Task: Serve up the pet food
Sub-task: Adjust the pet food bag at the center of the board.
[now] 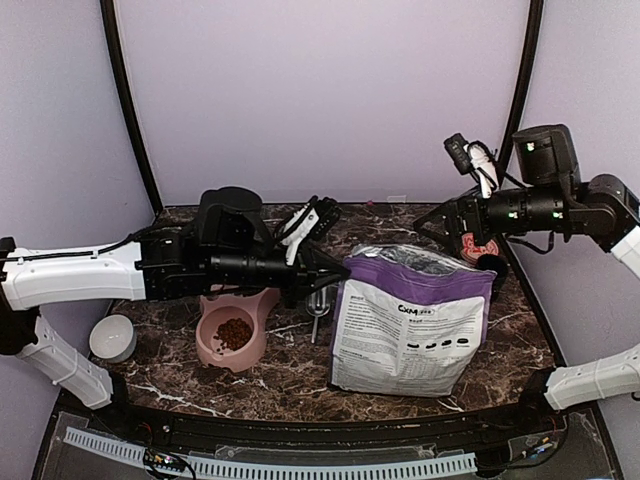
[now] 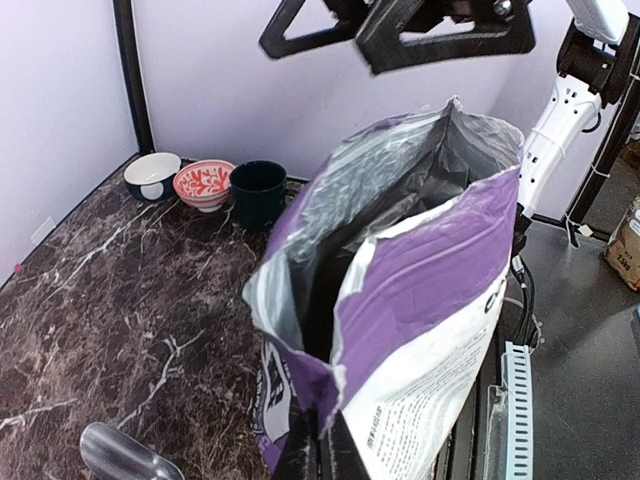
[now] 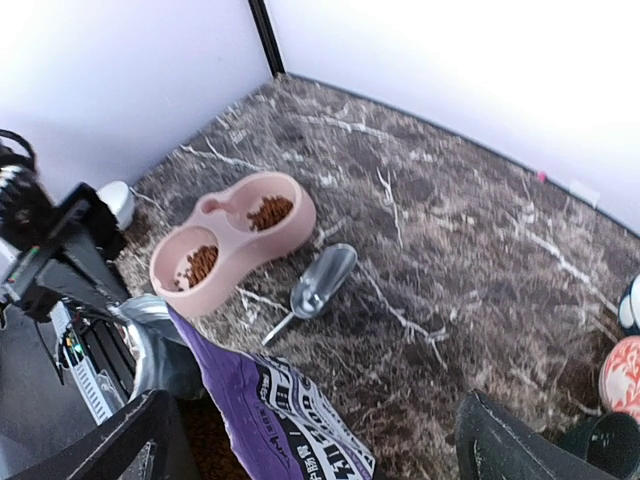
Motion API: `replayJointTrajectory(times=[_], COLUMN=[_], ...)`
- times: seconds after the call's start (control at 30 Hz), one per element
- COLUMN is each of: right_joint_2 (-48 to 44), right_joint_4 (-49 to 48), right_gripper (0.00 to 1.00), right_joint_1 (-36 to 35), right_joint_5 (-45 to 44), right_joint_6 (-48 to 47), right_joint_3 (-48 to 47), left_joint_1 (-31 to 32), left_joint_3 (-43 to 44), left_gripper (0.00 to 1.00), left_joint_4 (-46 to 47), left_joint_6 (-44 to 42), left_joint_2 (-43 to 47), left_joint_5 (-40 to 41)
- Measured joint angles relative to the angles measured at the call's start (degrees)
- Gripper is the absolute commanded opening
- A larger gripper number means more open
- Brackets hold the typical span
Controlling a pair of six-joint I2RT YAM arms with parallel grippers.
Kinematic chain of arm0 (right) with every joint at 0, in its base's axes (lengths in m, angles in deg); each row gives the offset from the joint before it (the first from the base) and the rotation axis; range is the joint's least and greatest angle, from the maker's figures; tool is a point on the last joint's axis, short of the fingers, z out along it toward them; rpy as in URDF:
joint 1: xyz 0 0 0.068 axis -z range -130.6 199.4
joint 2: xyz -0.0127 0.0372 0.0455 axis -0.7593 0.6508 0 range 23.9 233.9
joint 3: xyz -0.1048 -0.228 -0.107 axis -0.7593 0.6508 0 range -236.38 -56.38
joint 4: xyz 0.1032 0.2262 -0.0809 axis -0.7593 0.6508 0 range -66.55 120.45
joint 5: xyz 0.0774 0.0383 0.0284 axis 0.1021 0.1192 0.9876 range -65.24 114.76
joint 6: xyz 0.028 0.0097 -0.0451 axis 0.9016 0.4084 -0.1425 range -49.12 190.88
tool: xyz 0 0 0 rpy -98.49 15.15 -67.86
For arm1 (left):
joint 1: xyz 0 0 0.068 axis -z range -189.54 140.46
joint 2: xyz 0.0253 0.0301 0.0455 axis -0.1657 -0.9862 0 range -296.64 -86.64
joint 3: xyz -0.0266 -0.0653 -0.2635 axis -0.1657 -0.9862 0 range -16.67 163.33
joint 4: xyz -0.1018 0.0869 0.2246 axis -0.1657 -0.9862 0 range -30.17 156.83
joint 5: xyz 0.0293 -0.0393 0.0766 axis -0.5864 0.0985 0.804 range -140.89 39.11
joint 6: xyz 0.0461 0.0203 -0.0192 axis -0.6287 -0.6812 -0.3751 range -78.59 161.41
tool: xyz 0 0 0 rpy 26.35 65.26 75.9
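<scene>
Left gripper [image 2: 318, 455] pinches the bag [image 1: 410, 330]; right gripper [image 2: 365, 32] hangs open above it.
The left fingers are closed on the top edge of the upright purple-and-white bag, whose mouth gapes. The right fingers are spread wide just above that mouth, clear of it. The pet food [image 1: 233, 333] lies in both cups of the pink bowl [image 1: 205, 350], down to the left of the left fingers. A metal scoop [image 3: 320, 285] lies between bowl and bag.

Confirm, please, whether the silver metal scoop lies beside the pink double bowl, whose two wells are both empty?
Not empty: the right wrist view shows reddish-brown kibble in both wells of the pink double bowl; the scoop does lie beside it.
</scene>
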State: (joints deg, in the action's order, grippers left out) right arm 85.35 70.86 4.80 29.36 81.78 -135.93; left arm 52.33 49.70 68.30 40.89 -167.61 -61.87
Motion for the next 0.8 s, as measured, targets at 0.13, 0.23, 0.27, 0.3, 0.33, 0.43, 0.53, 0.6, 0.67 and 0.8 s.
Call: replayJointTrajectory(times=[0.13, 0.23, 0.27, 0.3, 0.33, 0.43, 0.53, 0.6, 0.67, 0.8], right_joint_2=[-3.63, -5.14, -5.27, -5.27, -5.25, -5.16, -5.22, -5.46, -5.64, -6.14], right_joint_4=[-2.91, -4.74, -5.11, -5.51, -5.9, -7.37, -9.79, -11.58, -13.16, -16.52], right_gripper=[0.97, 0.96, 0.96, 0.96, 0.95, 0.94, 0.93, 0.93, 0.92, 0.92], right_joint_1=[0.0, 0.0, 0.0, 0.0, 0.0, 0.0, 0.0, 0.0, 0.0, 0.02], right_joint_5=[1.88, 4.35, 5.01, 5.9, 6.51, 8.44, 10.34, 11.41, 12.39, 13.97], right_joint_6=[-1.62, -3.08, -3.43, -3.85, -4.28, -4.98, -5.92, -6.51, -7.39, -9.27], right_joint_3=[1.25, 2.62, 2.97, 3.32, 3.65, 4.63, 6.34, 8.26, 10.38, 15.56], left_joint_1=[-0.07, -0.31, -0.48, -0.7, -0.96, -1.57, -1.99, -2.19, -2.21, -2.25], left_joint_3=[0.0, 0.0, 0.0, 0.0, 0.0, -0.09, -0.63, -1.42, -2.27, -3.67], left_gripper=[0.0, 0.0, 0.0, 0.0, 0.0, 0.0, 0.0, 0.0, 0.0, 0.0], left_joint_4=[-3.96, -6.58, -7.65, -8.81, -9.92, -12.2, -13.53, -13.6, -13.29, -11.85], left_joint_6=[0.52, 0.7, 0.74, 0.79, 0.79, 0.74, 0.72, 0.72, 0.72, 0.74], left_joint_2=[2.1, 3.74, 4.37, 5.14, 5.88, 7.58, 9.05, 9.97, 10.75, 11.52], left_joint_5=[1.84, 3.39, 3.96, 4.59, 5.07, 6.47, 7.43, 7.5, 7.34, 6.99])
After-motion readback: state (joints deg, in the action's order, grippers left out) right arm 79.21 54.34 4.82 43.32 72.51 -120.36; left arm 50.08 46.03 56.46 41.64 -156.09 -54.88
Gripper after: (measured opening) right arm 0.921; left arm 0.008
